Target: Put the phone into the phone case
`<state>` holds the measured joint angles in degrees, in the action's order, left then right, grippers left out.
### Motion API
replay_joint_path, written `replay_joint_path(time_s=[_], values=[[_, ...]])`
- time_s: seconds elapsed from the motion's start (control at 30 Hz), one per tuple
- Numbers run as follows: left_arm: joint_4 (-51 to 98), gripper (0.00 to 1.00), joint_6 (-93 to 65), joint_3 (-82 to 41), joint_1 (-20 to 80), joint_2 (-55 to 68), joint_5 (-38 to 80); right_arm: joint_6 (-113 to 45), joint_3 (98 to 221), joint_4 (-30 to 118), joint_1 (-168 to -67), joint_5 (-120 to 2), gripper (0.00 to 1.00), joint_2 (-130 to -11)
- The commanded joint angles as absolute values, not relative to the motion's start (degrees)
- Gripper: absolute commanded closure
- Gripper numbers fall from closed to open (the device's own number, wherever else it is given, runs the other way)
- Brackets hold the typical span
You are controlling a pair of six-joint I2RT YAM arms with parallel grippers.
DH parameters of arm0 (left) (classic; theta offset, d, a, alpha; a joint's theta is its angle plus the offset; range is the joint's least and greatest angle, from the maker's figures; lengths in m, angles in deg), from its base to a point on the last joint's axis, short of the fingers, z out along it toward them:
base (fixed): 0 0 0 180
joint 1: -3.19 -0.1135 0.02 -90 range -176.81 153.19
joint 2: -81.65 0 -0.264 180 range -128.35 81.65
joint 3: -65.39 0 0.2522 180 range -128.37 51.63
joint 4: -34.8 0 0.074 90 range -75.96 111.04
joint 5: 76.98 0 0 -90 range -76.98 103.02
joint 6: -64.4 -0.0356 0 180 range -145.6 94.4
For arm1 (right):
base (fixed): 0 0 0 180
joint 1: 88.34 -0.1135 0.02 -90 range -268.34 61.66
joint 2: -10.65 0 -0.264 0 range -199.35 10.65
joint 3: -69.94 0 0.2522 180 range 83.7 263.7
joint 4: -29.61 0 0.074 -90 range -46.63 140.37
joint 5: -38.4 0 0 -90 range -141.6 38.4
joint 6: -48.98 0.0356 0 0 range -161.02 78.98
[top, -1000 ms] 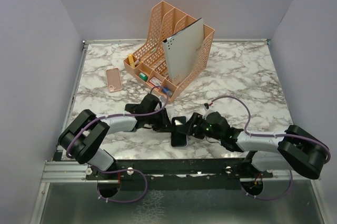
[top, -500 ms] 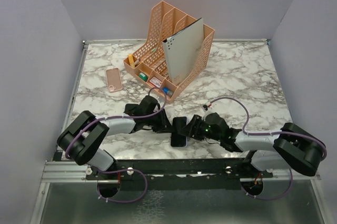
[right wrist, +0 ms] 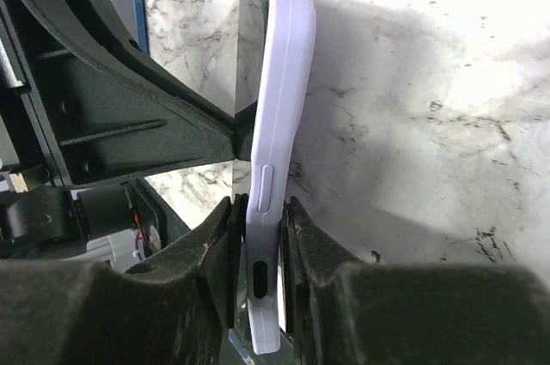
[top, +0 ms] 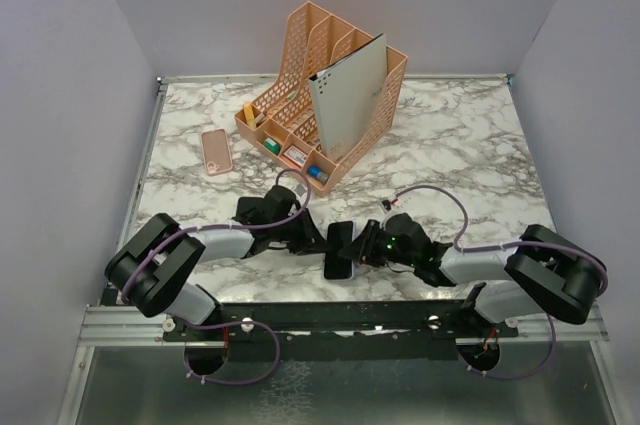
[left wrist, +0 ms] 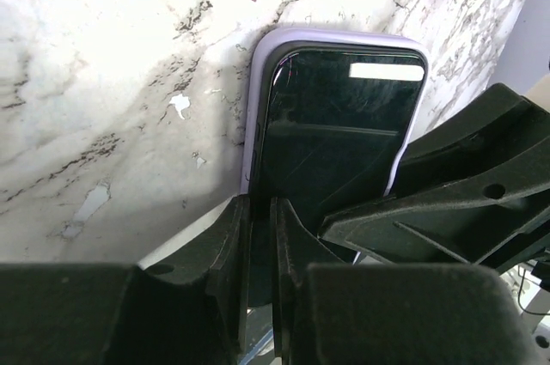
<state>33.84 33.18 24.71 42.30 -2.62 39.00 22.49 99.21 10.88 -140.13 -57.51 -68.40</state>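
Left gripper (left wrist: 259,210): I find the jaws nearly closed, pinching the left side of the phone (left wrist: 335,124). Right gripper (right wrist: 258,215): jaws clamped on the edge of the lilac case (right wrist: 282,73). The phone lies in the case but stands proud of it along one side. Both are at the near middle of the surface (left wrist: 112,82), between the arms. I cannot tell whether they touch it.
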Motion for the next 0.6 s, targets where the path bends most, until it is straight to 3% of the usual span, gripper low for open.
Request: replay_joint_path(time_s=[0.0, 0.07, 0.23, 0.37, 0.57], values=[[32.8, 0.81, 34.9, 23.9, 44.6, 2.8, 45.8, 18.5, 102.6, 9.6, -141.1, -59.9, 0.93, -65.9], [27.3, 0.72, 32.6, 21.8, 43.5, 6.9, 44.5, 15.9, 103.3, 12.9, -141.0, -59.2, 0.99, -62.4], [15.6, 0.42, 28.2, 17.0, 39.2, 17.4, 43.7, 10.7, 103.8, 16.7, -140.5, -59.7, 0.99, -52.0], [11.6, 0.27, 25.6, 12.7, 38.0, 24.4, 44.2, 8.2, 106.3, 21.3, -140.2, -60.2, 1.0, -45.3], [12.0, 0.15, 23.6, 9.4, 37.4, 29.9, 48.6, 5.9, 108.4, 18.2, -139.3, -66.9, 1.0, -39.2]])
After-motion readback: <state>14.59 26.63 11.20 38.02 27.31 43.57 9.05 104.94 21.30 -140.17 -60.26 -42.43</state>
